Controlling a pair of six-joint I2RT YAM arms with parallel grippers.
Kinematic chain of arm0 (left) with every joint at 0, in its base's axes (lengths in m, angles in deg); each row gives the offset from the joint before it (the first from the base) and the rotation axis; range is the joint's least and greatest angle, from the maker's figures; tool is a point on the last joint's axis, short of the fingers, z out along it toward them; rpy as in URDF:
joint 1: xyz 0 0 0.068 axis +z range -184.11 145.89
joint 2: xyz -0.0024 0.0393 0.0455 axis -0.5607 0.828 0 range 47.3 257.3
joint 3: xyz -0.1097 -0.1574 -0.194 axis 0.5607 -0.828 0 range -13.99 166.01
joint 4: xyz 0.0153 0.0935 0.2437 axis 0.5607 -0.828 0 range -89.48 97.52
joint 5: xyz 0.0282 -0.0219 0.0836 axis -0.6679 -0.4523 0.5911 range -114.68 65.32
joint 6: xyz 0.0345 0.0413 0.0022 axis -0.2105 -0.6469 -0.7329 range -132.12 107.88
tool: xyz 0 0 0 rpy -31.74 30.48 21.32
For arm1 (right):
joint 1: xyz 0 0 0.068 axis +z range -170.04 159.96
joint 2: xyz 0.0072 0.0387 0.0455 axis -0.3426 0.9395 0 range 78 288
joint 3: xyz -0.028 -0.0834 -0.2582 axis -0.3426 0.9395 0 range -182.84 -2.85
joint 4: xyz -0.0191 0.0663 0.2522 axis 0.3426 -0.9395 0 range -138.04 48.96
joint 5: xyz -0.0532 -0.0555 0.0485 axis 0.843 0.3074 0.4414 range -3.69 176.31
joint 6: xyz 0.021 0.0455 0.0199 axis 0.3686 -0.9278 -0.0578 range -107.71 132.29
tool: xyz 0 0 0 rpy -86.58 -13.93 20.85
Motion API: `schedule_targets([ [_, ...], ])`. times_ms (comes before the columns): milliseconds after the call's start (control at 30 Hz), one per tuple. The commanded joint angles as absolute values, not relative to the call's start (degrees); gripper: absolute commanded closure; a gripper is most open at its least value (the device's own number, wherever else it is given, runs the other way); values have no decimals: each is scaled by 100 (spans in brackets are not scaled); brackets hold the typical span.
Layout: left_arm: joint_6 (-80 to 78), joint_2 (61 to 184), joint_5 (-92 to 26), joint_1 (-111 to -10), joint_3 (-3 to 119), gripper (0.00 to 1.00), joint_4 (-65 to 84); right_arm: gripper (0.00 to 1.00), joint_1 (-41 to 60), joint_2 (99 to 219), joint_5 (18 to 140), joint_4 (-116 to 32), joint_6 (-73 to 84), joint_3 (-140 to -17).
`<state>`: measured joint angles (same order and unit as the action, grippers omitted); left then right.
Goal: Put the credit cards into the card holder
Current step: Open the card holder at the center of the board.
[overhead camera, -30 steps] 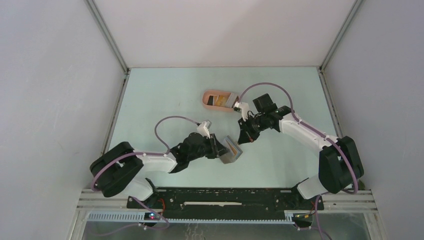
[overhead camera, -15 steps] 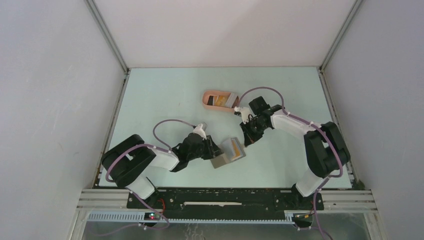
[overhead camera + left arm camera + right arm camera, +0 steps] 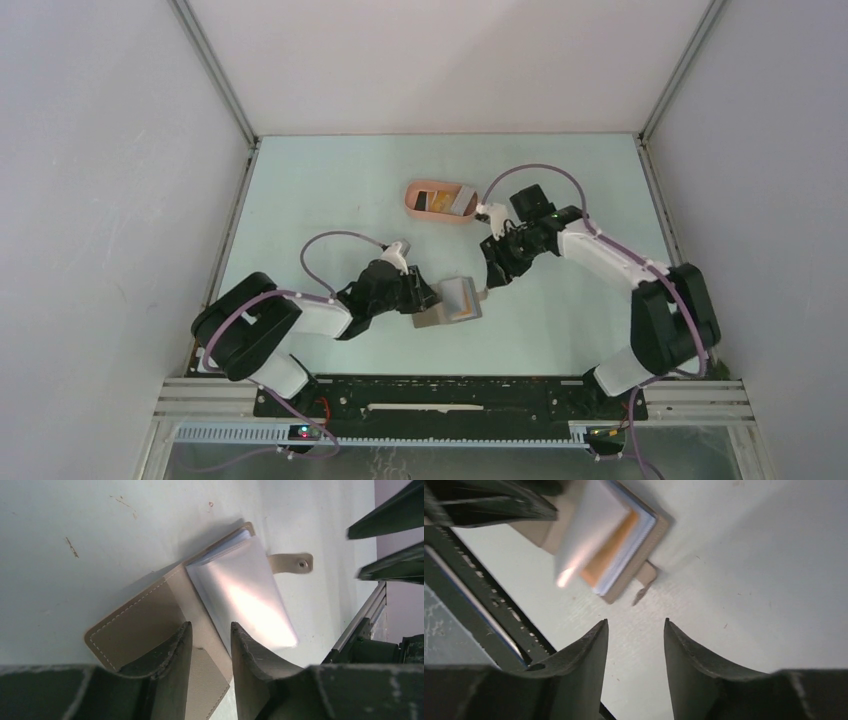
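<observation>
At the near-left edge of the card holder (image 3: 440, 318), the left end effector (image 3: 211, 626) stands over the cover (image 3: 140, 630) with its jaws narrowly parted and nothing pinched between them. The card holder lies open on the table (image 3: 330, 190), its clear sleeves (image 3: 240, 595) fanned upward. An orange card (image 3: 611, 550) sits in one sleeve. Just beyond the card holder, the right end effector (image 3: 635, 622) hovers with jaws apart and empty. Farther beyond the card holder, a pink tray (image 3: 411, 200) contains more credit cards (image 3: 440, 200).
</observation>
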<state>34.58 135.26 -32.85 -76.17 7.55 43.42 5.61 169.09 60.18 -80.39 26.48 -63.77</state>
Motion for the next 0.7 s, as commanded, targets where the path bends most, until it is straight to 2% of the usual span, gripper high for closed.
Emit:
schedule_targets([
  [0, 2973, 13118, -3480, -7582, 940, 60, 3925, 46, 476, 16129, 5338, -7925, 2933, -6487],
  [267, 2910, 12224, -3301, -7629, 888, 53, 3529, 50, 506, 16282, 4108, -7904, 2751, -6466],
  [400, 2877, 11821, -3005, -7831, 951, 52, 3226, 68, 536, 16834, 3885, -7711, 2273, -6508],
  [533, 2895, 11758, -2718, -8032, 960, 51, 3070, 88, 728, 17066, 4515, -7443, 1987, -6523],
  [667, 2968, 12048, -2691, -8085, 905, 51, 3220, 96, 990, 17261, 5297, -7291, 1855, -6527],
])
